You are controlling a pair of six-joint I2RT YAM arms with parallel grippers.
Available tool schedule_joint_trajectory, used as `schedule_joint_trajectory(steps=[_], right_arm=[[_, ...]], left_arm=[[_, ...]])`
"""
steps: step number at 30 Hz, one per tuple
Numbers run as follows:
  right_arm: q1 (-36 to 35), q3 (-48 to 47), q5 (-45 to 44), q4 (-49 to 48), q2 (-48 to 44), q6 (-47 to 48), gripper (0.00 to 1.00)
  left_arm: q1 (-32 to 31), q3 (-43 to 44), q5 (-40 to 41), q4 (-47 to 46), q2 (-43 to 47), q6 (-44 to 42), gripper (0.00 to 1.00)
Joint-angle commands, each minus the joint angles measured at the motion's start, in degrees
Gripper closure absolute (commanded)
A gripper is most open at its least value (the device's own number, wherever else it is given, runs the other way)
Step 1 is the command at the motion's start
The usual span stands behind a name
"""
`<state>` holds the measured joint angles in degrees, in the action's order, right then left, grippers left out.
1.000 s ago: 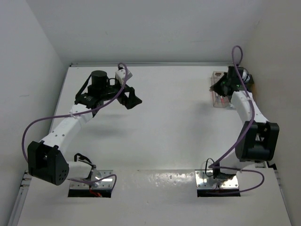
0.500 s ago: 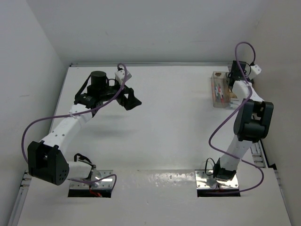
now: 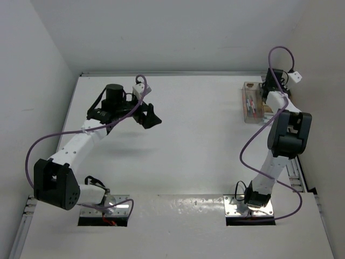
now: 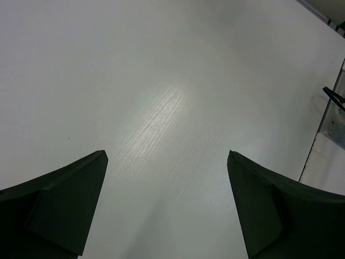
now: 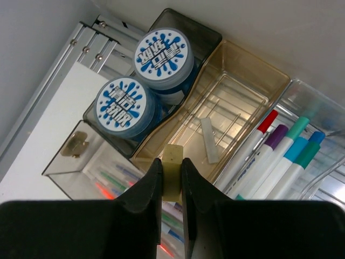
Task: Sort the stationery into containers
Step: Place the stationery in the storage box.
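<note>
Right wrist view tells it all: the right claw (image 5: 172, 178) is clenched on a small tan block (image 5: 172, 154), pinched upright between the two fingers, and it hangs right over the near rim of the tan tray (image 5: 259, 67). The open tray floor lies just ahead of the claw, running away from it up and to the right in this view, its long axis parallel to the pens (image 5: 280, 156) lined up in the clear tray (image 5: 318, 105) alongside. A white block (image 5: 209, 140) already lies flat on that tan floor, a little ahead and to the right of the held piece. To the other side sit two blue lidded tubs in a dark smoked compartment (image 5: 202, 29), so a drift left would put the block in the wrong place. By the look of it, a short nudge forward along the tray's length before letting go would drop the block cleanly inside instead of on the rim. From above, the right arm is plainly the one on the job, reaching to the far right corner of the table (image 3: 199, 145); the left claw (image 3: 151, 116) hangs well apart, fingers spread wide, nothing in them.
</note>
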<state>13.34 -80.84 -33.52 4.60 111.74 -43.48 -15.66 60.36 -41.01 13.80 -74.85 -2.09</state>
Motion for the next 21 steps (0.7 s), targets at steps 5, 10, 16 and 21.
schedule_joint_trajectory(steps=[5, 10, 16, 21], right_arm=[[2.4, -1.9, 1.4, -3.1, 1.6, -0.9, 0.97], [2.6, -0.9, 2.7, -3.3, 2.3, -1.3, 0.96], [2.6, -0.4, 5.7, -4.2, 3.1, -0.1, 0.82], [2.5, 0.0, 7.0, -4.2, 2.9, 0.0, 0.66]], left_arm=[[0.7, 2.5, -0.7, 0.0, -2.1, 0.2, 0.0], [0.7, 2.7, 1.1, 0.7, -2.8, -0.6, 0.0], [0.3, 5.6, 5.3, 6.1, -6.0, -2.1, 0.0], [0.5, 5.6, 6.3, 6.6, -6.2, -3.3, 0.0]])
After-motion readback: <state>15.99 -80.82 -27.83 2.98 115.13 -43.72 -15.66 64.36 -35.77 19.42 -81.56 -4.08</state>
